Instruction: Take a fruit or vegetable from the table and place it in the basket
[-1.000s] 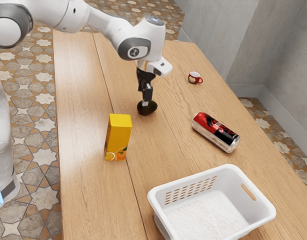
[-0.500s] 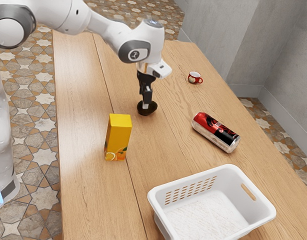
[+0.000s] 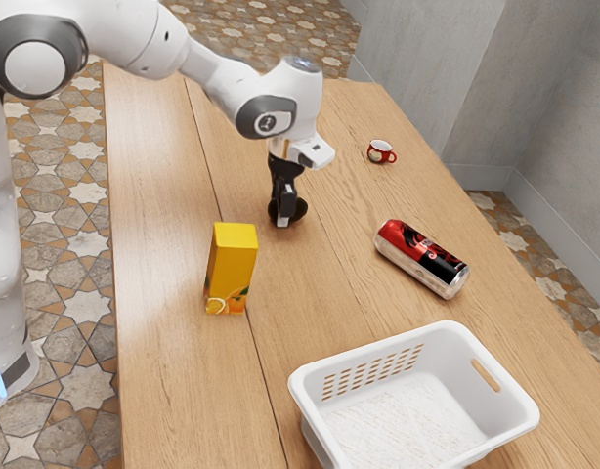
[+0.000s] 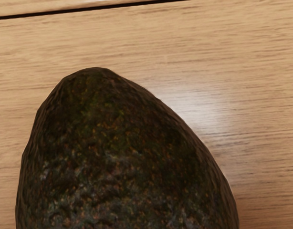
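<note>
- Pale wooden tabletop [image 3: 163,391] ran down the exterior view, with patterned floor tiles [image 3: 75,322] along the left and a grey wall [image 3: 407,88] at upper right.
- Just above the centre of the frame, the dark avocado [image 3: 301,208] had kept its place while the fingers [image 3: 283,221] came down to it; half a second earlier their tips had been higher against it.
- That lowering, I judged, all but finished the approach, leaving grip, lift and carry to do.
- One finger crossed in front of the avocado, its tip low near the wood; the other was hidden, so I could not tell whether they were spread or pinching it.
- Toward the lower left of the avocado stood the yellow carton [image 3: 232,269], upright; the red-and-black can [image 3: 422,258] lay right of centre, with the small red mug [image 3: 380,151] at upper right.
- Well apart, at lower right, sat the white basket [image 3: 515,410]; reaching it probably called for a lift high enough to pass its rim.
</note>
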`<state>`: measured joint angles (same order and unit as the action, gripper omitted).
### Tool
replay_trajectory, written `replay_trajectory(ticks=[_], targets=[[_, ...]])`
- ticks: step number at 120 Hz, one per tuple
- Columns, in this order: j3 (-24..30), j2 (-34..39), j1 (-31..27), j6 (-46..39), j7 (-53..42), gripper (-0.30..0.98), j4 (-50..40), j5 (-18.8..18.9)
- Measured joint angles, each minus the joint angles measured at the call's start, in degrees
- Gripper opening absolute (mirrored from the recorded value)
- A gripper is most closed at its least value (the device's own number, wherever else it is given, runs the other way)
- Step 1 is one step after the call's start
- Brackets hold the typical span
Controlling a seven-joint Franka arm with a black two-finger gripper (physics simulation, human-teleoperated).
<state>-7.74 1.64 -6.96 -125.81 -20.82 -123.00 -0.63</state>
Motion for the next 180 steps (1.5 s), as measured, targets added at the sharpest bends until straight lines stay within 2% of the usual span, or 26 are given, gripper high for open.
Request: replay_trajectory(ticks=[16, 36, 42, 66, 80, 93, 115, 144, 171, 180], targets=[[0.01, -0.64, 0.09, -0.94, -0.3, 0.61, 0.02, -0.63], [-0.05, -0.62, 0.19, -2.48, -0.29, 0.33, 0.1, -1.91], [-0.07, -0.57, 0.22, -3.06, -0.1, 0.28, 0.11, -1.99], [0.01, 2.87, 0.61, -4.44, 0.42, 0.32, 0.47, -1.66], [0.42, 6.74, 4.84, -4.94, 0.64, 0.31, 5.17, 0.42], [5.42, 6.35, 8.43, -5.8, 0.87, 0.32, 11.78, 1.51], [9.04, 1.97, 21.03, -8.95, 3.05, 0.32, 15.36, 2.26], [9.54, -6.66, 37.64, -16.63, 9.14, 0.3, 15.7, 2.45], [9.13, -10.3, 34.8, -20.61, 13.62, 0.31, 17.03, 2.16], [9.2, -10.66, 34.88, -21.17, 14.57, 0.46, 17.45, 1.09]])
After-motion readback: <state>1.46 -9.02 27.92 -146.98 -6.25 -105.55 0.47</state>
